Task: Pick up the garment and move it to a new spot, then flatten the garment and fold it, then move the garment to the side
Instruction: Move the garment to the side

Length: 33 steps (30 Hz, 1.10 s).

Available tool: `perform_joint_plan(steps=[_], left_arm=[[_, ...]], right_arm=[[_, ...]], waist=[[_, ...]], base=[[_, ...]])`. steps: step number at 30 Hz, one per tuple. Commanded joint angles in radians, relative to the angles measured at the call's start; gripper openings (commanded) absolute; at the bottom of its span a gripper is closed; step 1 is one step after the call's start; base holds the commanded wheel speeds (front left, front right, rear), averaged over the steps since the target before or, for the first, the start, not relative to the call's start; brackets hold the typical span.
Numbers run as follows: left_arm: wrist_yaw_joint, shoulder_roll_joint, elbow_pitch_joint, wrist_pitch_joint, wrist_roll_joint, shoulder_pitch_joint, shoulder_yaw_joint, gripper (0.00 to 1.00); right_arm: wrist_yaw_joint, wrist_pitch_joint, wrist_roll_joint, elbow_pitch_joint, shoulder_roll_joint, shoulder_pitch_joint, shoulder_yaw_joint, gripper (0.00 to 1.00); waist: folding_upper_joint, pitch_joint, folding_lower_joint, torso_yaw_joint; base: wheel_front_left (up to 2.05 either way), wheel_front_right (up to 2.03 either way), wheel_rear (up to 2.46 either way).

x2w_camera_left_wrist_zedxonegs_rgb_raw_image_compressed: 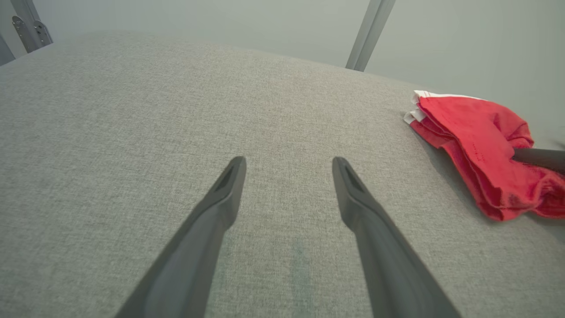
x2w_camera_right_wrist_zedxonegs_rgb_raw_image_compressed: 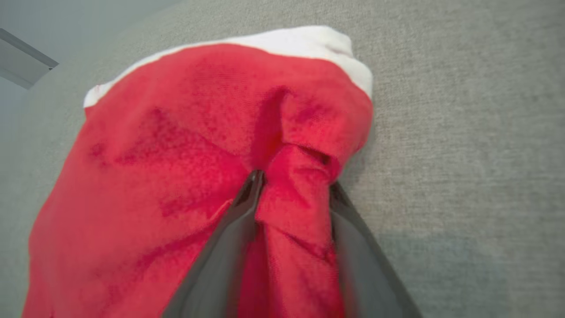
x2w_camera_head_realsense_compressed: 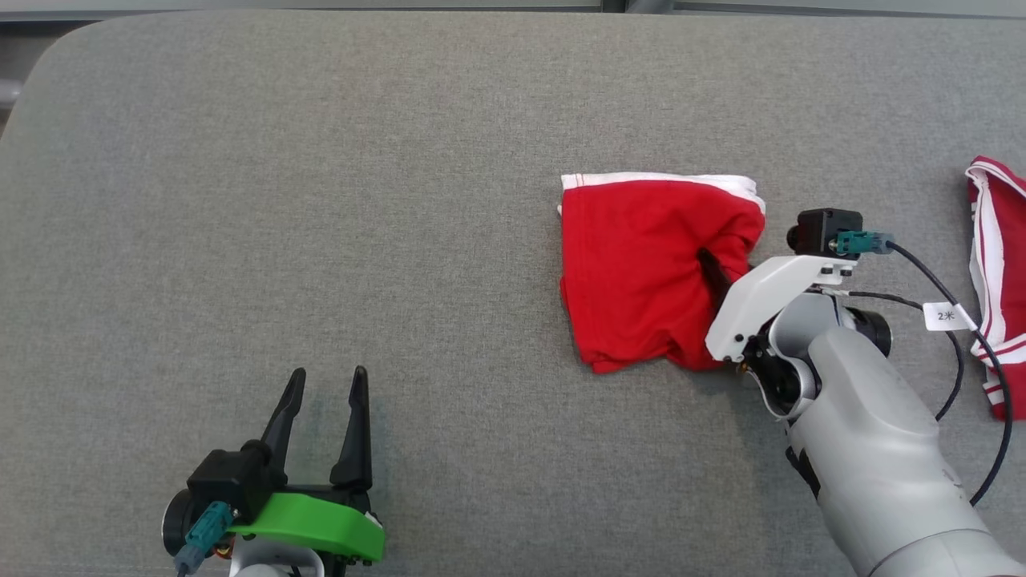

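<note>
The garment [x2w_camera_head_realsense_compressed: 641, 264], red with a white band along its far edge, lies folded on the grey table [x2w_camera_head_realsense_compressed: 321, 160] right of centre. My right gripper [x2w_camera_head_realsense_compressed: 713, 276] reaches into its right side, one dark finger lying on the cloth. In the right wrist view the right gripper [x2w_camera_right_wrist_zedxonegs_rgb_raw_image_compressed: 293, 181] has a raised fold of the garment [x2w_camera_right_wrist_zedxonegs_rgb_raw_image_compressed: 176, 132] bunched between its two fingers, touching both. The garment rests on the table. My left gripper [x2w_camera_head_realsense_compressed: 329, 377] stands open at the lower left, far from the garment [x2w_camera_left_wrist_zedxonegs_rgb_raw_image_compressed: 476, 145]; the left gripper [x2w_camera_left_wrist_zedxonegs_rgb_raw_image_compressed: 289, 163] has nothing between its fingers.
A second red cloth with white stripes [x2w_camera_head_realsense_compressed: 994, 280] lies at the table's right edge. A black cable with a white tag [x2w_camera_head_realsense_compressed: 946, 315] loops beside my right wrist. The table's rounded far-left corner [x2w_camera_head_realsense_compressed: 64, 48] is in view.
</note>
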State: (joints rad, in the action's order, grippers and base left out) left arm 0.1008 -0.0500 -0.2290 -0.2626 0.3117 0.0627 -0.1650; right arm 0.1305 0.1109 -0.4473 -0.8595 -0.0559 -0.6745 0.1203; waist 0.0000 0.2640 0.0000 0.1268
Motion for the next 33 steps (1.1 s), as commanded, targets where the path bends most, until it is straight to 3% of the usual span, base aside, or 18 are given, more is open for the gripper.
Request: perform_joint_plan(steps=[1,10,13,20,25,33], left_arm=[[-0.004,-0.002,0.005,-0.002,-0.004,0.009,0.002,1.0],[0.004,-0.002,0.017,-0.002,-0.036,-0.017,0.028,1.0],[0.007,-0.002,0.016,-0.002,-0.047,-0.022,0.04,1.0],[0.02,-0.002,0.005,-0.002,-0.061,-0.012,0.023,1.0],[0.023,-0.002,-0.007,-0.002,-0.047,-0.006,-0.014,1.0],[0.026,-0.003,-0.015,-0.002,-0.044,-0.012,-0.028,1.0]], right_arm=[[0.0,-0.007,-0.043,-0.013,0.008,0.013,0.037,0.0],[0.0,-0.065,-0.159,0.006,0.002,0.021,0.121,0.0],[0.0,-0.069,-0.176,0.007,-0.004,0.025,0.148,0.0],[0.0,-0.051,-0.185,0.037,-0.092,0.006,0.186,0.0],[0.0,-0.001,-0.175,0.08,-0.186,-0.045,0.196,0.0],[0.0,0.156,-0.149,0.124,-0.346,-0.15,0.195,0.0]], waist=[[0.0,-0.002,0.0,-0.019],[0.0,-0.015,0.0,-0.166],[0.0,-0.021,0.0,-0.25],[0.0,-0.042,0.0,-0.378],[0.0,-0.047,0.0,-0.381],[0.0,-0.009,0.0,-0.29]], base=[[0.0,0.0,0.0],[0.0,0.0,0.0],[0.0,0.0,0.0],[0.0,0.0,0.0],[0.0,0.0,0.0],[0.0,0.0,0.0]])
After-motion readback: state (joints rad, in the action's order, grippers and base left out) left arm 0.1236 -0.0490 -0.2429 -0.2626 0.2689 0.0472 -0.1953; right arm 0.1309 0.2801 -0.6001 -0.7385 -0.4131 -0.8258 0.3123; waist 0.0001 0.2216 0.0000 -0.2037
